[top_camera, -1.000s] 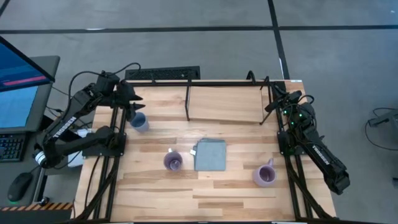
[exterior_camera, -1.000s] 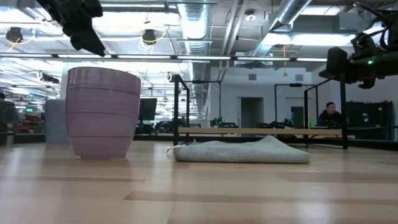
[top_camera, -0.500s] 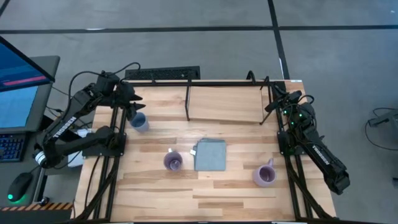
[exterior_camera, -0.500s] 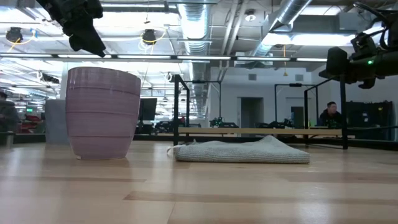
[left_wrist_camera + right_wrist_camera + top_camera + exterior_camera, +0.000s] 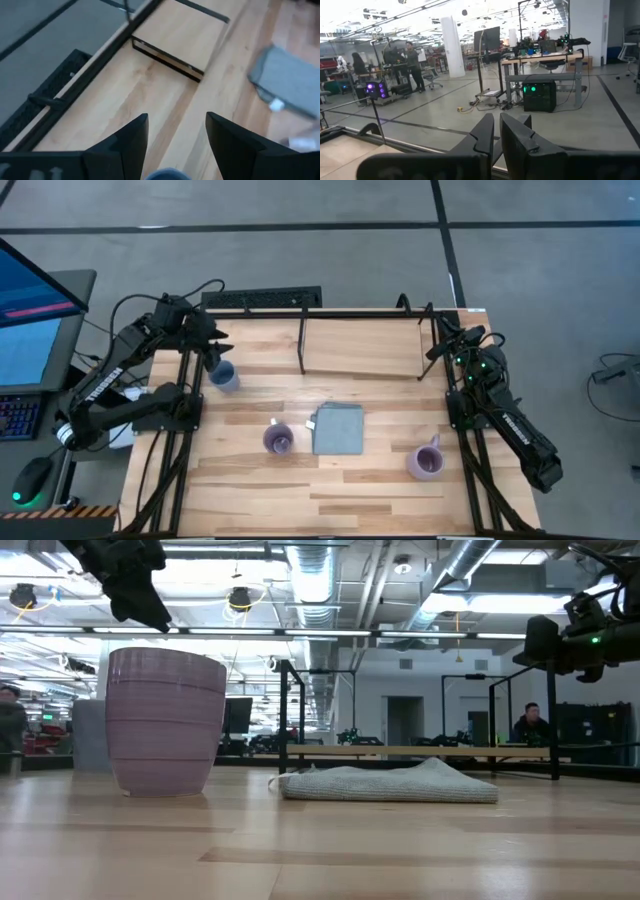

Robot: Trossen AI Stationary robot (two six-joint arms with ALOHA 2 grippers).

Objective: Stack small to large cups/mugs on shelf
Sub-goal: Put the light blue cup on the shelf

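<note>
The small blue mug (image 5: 224,376) stands on the table near its far left corner. One light purple mug (image 5: 278,439) stands left of the middle, the other (image 5: 425,461) towards the near right. My left gripper (image 5: 214,348) hangs open above the blue mug, well off the table as the low view shows (image 5: 130,585). In the left wrist view its rim (image 5: 167,175) shows just below the spread fingers (image 5: 176,117). The shelf (image 5: 360,345) stands at the far edge. My right gripper (image 5: 440,345) waits shut by the shelf's right end (image 5: 496,120).
A flat grey-blue square cloth (image 5: 338,429) lies at the table's middle, between the two purple mugs. The shelf's black rod frame (image 5: 303,340) rises at the far edge. A person sits in the room beyond (image 5: 528,725). A monitor stands left of the table (image 5: 30,310).
</note>
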